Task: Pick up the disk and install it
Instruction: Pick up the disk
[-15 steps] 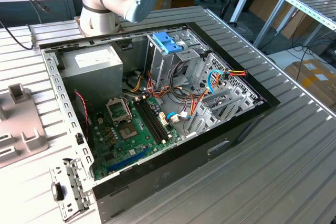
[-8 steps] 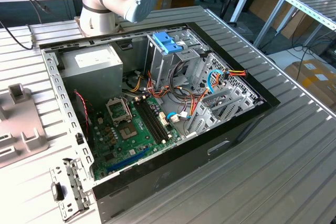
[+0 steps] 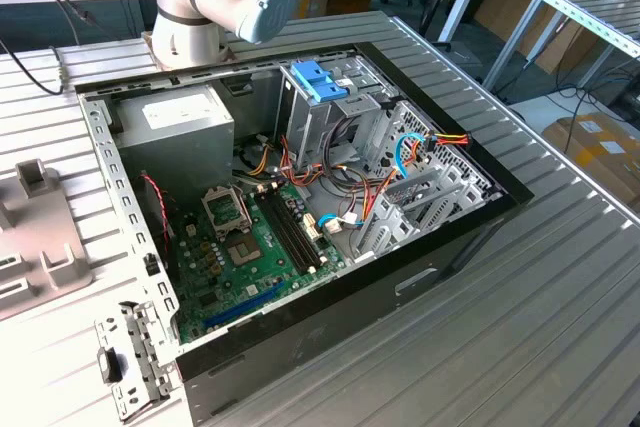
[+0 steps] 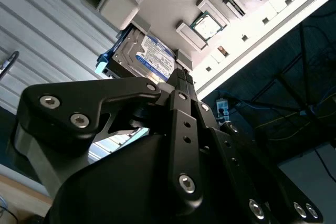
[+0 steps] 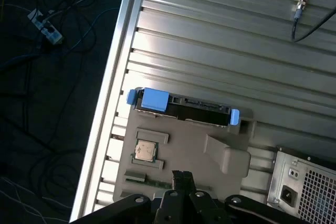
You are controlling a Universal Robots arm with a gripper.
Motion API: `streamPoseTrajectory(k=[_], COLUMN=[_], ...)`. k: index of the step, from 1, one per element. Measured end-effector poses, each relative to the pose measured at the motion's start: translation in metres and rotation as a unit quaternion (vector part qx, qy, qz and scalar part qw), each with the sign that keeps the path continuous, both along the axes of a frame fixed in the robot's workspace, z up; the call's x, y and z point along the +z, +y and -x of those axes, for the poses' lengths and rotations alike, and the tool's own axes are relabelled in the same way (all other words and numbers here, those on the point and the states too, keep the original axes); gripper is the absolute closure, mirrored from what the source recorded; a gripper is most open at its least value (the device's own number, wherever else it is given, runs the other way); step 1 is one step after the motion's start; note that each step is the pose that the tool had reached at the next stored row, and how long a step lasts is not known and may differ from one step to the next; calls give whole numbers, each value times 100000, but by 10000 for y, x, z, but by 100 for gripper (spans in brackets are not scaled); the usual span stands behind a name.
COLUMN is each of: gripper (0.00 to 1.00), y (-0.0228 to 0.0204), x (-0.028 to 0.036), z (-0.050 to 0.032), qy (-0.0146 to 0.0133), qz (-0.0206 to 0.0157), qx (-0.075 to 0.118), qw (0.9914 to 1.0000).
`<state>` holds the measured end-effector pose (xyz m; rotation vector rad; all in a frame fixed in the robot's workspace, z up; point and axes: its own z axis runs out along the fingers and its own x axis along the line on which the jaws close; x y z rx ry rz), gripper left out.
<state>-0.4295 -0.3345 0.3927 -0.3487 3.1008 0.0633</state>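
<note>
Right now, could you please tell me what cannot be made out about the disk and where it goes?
1. Disk: part of it is hidden behind the end effector in the second wrist view.
2. Grey tray: cut off by the exterior view's left edge.
3. Drive cage: its inside is hidden by its walls and the blue latch.

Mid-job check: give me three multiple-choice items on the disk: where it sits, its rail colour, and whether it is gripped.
1. Where is the disk? A in the computer case; B in the grey holder; C on the floor.
2. Its rail colour? A red; B blue; C yellow.
3. The gripper is: A holding the disk; B apart from it; C pressing it.
Answers: 1B, it stands in the holder's slot; 2B, blue tab and rails show in both wrist views; 3B, bare holder shows between them.
</note>
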Motion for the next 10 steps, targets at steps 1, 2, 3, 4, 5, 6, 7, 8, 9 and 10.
streamPoseTrajectory(k=[1, 2, 3, 4, 5, 6, 7, 8, 9, 10], gripper=[89, 89, 89, 89, 89, 89, 89, 89, 89, 89], y=[0, 0, 0, 0, 0, 0, 0, 0, 0, 0], x=[0, 0, 0, 0, 0, 0, 0, 0, 0, 0], z=[0, 0, 0, 0, 0, 0, 0, 0, 0, 0], qy=[1, 1, 3, 0, 1, -1, 2, 1, 4, 3], qz=[-1, 0, 1, -1, 0, -1, 1, 0, 0, 0], qx=[227, 417, 797, 1022, 1303, 1571, 1806, 2121, 2701, 3038], qw=[100000, 99999, 99997, 99995, 99992, 99988, 99984, 99977, 99964, 99954])
